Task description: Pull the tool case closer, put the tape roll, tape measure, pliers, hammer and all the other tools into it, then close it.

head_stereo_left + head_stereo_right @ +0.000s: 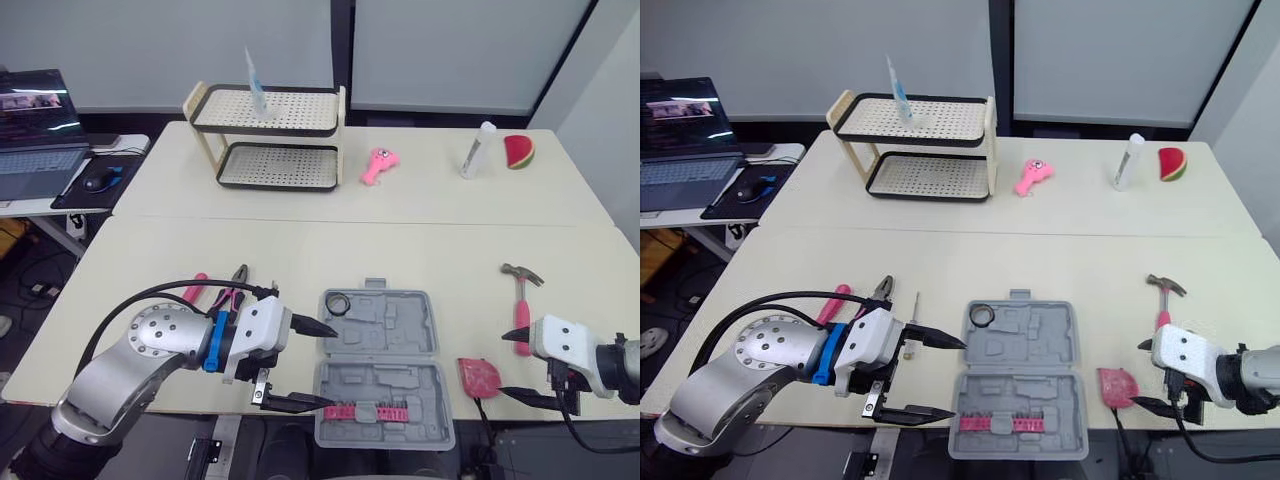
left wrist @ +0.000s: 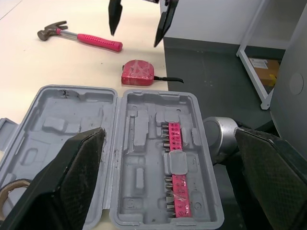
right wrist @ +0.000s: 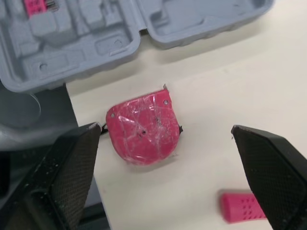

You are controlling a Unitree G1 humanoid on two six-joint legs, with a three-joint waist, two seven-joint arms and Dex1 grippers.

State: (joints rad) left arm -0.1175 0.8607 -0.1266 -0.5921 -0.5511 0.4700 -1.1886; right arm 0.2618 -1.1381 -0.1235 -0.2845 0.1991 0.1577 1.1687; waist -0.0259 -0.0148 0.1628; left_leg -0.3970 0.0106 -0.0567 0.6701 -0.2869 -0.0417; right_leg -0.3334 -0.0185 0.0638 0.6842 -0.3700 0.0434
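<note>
The grey tool case (image 1: 395, 330) lies open at the table's front edge, with a black tape roll (image 1: 337, 303) in its far-left corner and a pink bit holder (image 1: 365, 411) in its near half. My left gripper (image 1: 330, 366) is open, its fingers straddling the case's left side. The pink tape measure (image 3: 142, 127) lies just right of the case, and my right gripper (image 1: 504, 365) hangs open over its right side. The pink-handled hammer (image 1: 521, 300) lies beyond that gripper. Pliers (image 1: 232, 288) and a pink-handled tool (image 1: 195, 290) lie left of the case.
On the far table stand a two-tier rack (image 1: 270, 135), a pink toy (image 1: 378, 165), a white tube (image 1: 478, 150) and a watermelon slice (image 1: 519, 151). A laptop (image 1: 35, 130) sits on a side desk at the left. The case's near half overhangs the table's front edge.
</note>
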